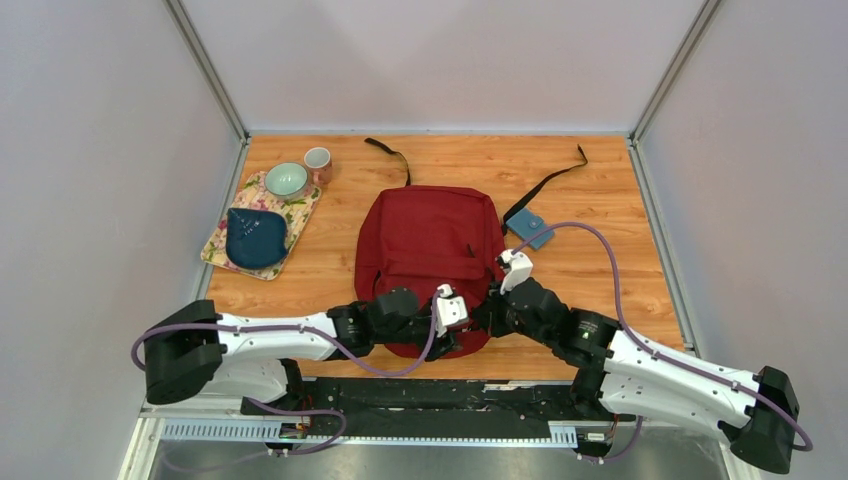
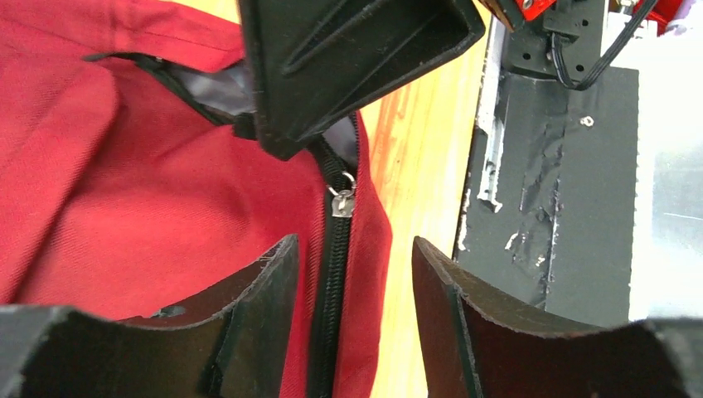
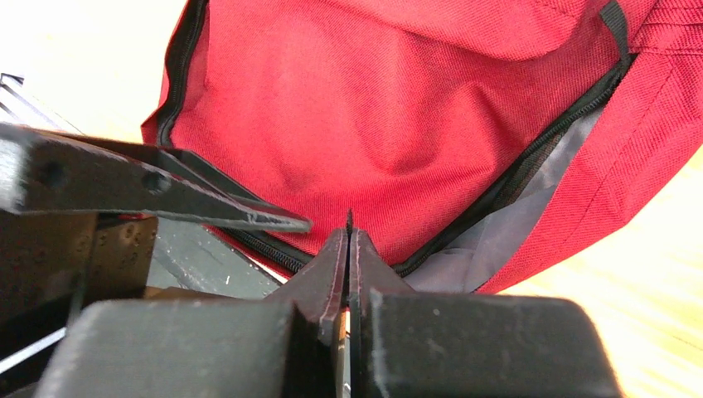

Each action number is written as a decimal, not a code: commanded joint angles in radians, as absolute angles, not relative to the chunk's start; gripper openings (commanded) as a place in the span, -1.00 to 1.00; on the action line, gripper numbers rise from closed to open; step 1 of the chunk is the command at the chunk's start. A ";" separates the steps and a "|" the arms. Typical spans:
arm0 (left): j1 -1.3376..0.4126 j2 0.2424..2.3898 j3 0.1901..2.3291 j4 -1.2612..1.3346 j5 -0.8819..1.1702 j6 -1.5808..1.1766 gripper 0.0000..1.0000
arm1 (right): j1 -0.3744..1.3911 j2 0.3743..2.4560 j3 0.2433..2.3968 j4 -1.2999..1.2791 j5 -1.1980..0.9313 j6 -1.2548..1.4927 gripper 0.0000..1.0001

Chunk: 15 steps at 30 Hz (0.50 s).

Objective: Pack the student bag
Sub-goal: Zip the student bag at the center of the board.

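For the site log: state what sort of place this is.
Likely a robot test cell: white panels enclose a wood-topped table, a left arm and right arm are mounted at its near edge, a student bag laid out.

left arm (image 1: 280, 340): lies low along the near edge of the table, stretched toward its middle. left gripper (image 2: 352, 249): pointed downward, jaws standing apart. right arm (image 1: 650, 365): reaches in from the near right corner, wrist turned toward the middle. right gripper (image 3: 348, 240): fingers pressed flat together. the two grippers sit just beside each other.
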<state>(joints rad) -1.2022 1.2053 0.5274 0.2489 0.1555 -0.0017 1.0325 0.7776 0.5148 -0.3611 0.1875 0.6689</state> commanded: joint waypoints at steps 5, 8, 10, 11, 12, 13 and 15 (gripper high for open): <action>-1.239 1.296 0.586 0.219 0.192 -0.015 -0.44 | 1.028 0.744 0.503 -0.345 0.247 0.681 -1.00; -1.246 1.292 0.571 0.203 0.183 -0.028 -0.70 | 1.020 0.758 0.508 -0.365 0.267 0.687 -1.00; -1.256 1.282 0.551 0.178 0.166 -0.029 -0.83 | 1.000 0.770 0.515 -0.371 0.256 0.699 -1.00; -1.261 1.279 0.545 0.167 0.157 -0.034 -0.86 | 0.991 0.773 0.515 -0.371 0.253 0.710 -1.00; -1.273 1.272 0.531 0.157 0.147 -0.035 -0.90 | 0.976 0.779 0.515 -0.373 0.253 0.715 -1.00; -1.276 1.267 0.522 0.138 0.129 -0.043 -0.92 | 0.967 0.782 0.515 -0.371 0.250 0.719 -1.00; -1.284 1.246 0.494 0.124 0.114 -0.051 -0.93 | 0.936 0.790 0.514 -0.371 0.238 0.726 -1.00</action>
<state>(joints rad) -1.2560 1.2873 0.5453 0.2153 0.1219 -0.0196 0.9913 0.7841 0.5037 -0.3862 0.1898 0.7040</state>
